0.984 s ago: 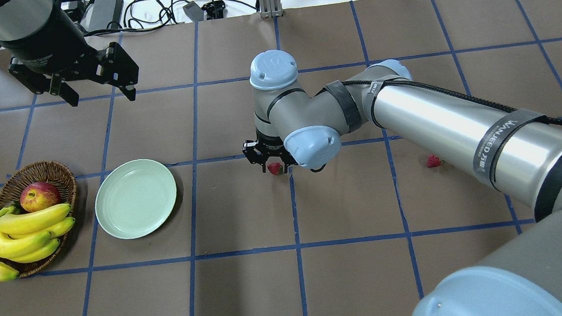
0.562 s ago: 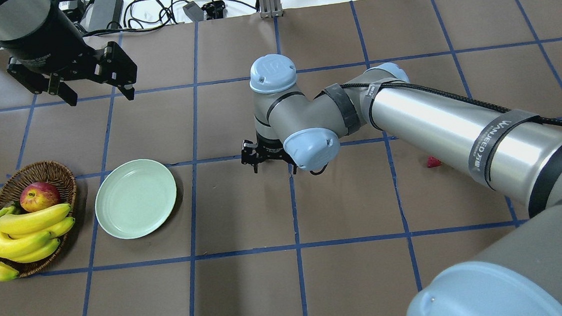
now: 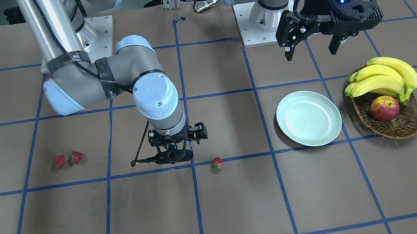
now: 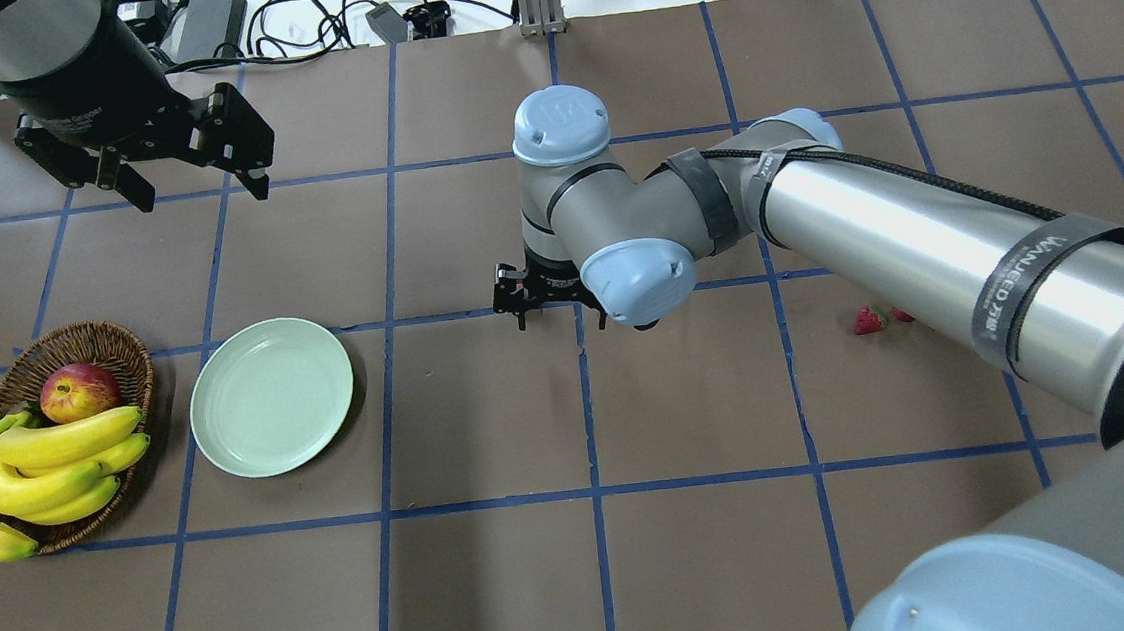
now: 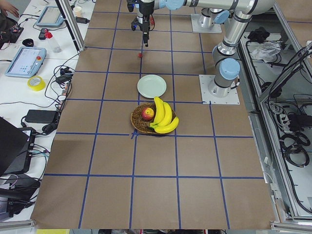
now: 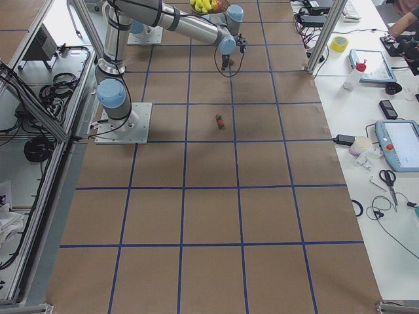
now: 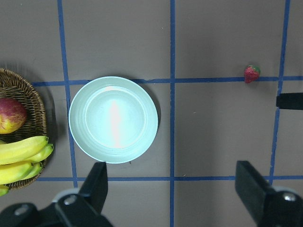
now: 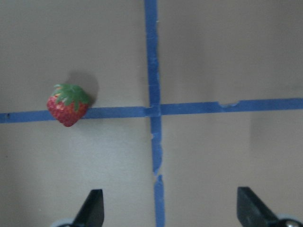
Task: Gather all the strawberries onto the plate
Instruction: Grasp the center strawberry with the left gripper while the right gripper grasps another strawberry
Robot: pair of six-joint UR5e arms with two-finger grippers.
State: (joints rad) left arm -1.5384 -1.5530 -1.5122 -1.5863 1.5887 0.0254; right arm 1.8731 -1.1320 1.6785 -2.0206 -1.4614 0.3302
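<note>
The pale mint plate lies empty beside the basket. One strawberry lies on a blue tape line, free. My right gripper is open and empty just above the table, and this strawberry lies off to one side of it. The wrist hides this strawberry in the overhead view. Two more strawberries lie side by side on my right half. My left gripper is open and empty, high above the plate area.
A wicker basket holds an apple and bananas, next to the plate. My long right arm reaches across the table's middle. Cables and boxes lie past the far edge.
The right gripper has shifted slightly right and up. The strawberry that showed between its fingers a second ago no longer shows in the overhead view. The left arm has barely moved.
</note>
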